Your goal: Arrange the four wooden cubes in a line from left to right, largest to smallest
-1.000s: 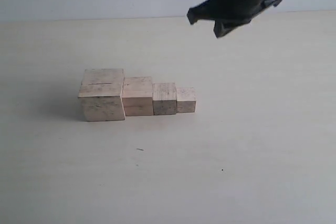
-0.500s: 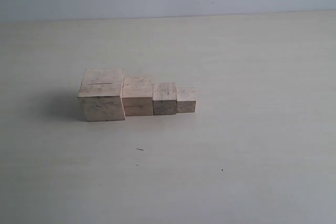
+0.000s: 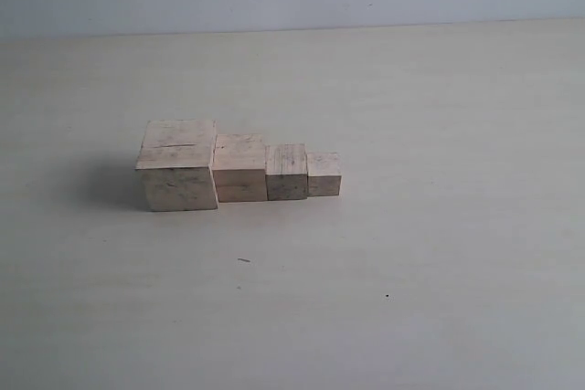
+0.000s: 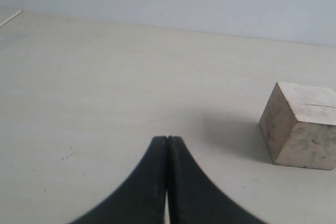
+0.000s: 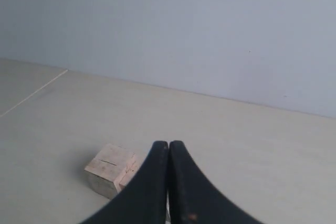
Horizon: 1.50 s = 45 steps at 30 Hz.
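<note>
Four wooden cubes [image 3: 239, 169] touching in a row, largest cube [image 3: 178, 166] at 9 o'clock, whole in exterior view only; in wrist views, left gripper [image 4: 167, 140] and right gripper [image 5: 168, 144] closed tight, empty.

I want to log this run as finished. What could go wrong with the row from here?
The four wooden cubes sit side by side, seemingly touching, so a nudge to one would likely shift its neighbours. The left hand, shut, is held well above the table, away from the largest cube; a sweep toward it could knock the row crooked.
</note>
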### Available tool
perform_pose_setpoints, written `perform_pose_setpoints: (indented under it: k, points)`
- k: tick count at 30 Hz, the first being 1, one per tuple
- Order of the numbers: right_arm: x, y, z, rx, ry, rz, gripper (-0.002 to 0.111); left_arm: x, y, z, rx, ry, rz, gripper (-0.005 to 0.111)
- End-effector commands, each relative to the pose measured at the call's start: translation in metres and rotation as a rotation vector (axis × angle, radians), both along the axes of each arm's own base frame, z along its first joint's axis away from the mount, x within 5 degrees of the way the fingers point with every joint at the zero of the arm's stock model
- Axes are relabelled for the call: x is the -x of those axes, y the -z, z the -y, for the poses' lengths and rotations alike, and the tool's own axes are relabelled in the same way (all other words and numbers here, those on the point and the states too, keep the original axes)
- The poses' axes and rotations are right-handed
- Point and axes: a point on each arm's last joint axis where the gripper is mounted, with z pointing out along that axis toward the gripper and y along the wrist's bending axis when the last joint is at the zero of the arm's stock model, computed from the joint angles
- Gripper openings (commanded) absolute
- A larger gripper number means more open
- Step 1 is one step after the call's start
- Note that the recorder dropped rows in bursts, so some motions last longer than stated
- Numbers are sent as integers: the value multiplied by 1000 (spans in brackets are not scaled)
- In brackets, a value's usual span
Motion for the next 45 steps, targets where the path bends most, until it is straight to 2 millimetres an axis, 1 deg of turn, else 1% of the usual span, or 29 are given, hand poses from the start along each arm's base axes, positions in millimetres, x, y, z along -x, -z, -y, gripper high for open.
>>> perform_pose_setpoints:
  k: [1,2,4,7,9,11,14,17,23,26,31,38,42,45]
  points:
    - [10,-6,8,-35,12,50,0,0,0,0,-4,-3,15,0]
    - [11,-6,10,-37,30,56,0,0,0,0,-4,-3,15,0]
    - [7,-2,19,-47,132,77,0,0,0,0,-4,-3,15,0]
    - [1,11,33,-69,283,131,0,0,0,0,-4,-3,15,0]
    - [1,26,42,-82,372,163,0,0,0,0,-4,-3,15,0]
    - [2,47,50,-93,459,194,0,0,0,0,-4,-3,15,0]
    - [6,82,58,-94,543,200,0,0,0,0,-4,-3,15,0]
    - [13,111,62,-82,578,179,0,0,0,0,-4,-3,15,0]
    - [25,150,66,-34,618,195,0,0,0,0,-4,-3,15,0]
    - [29,162,70,19,656,216,0,0,0,0,-4,-3,15,0]
    - [33,177,73,26,720,221,0,0,0,0,-4,-3,15,0]
    - [35,206,73,37,721,188,0,0,0,0,-4,-3,15,0]
    - [35,209,73,45,716,162,0,0,0,0,-4,-3,15,0]
    - [36,214,72,67,704,109,0,0,0,0,-4,-3,15,0]
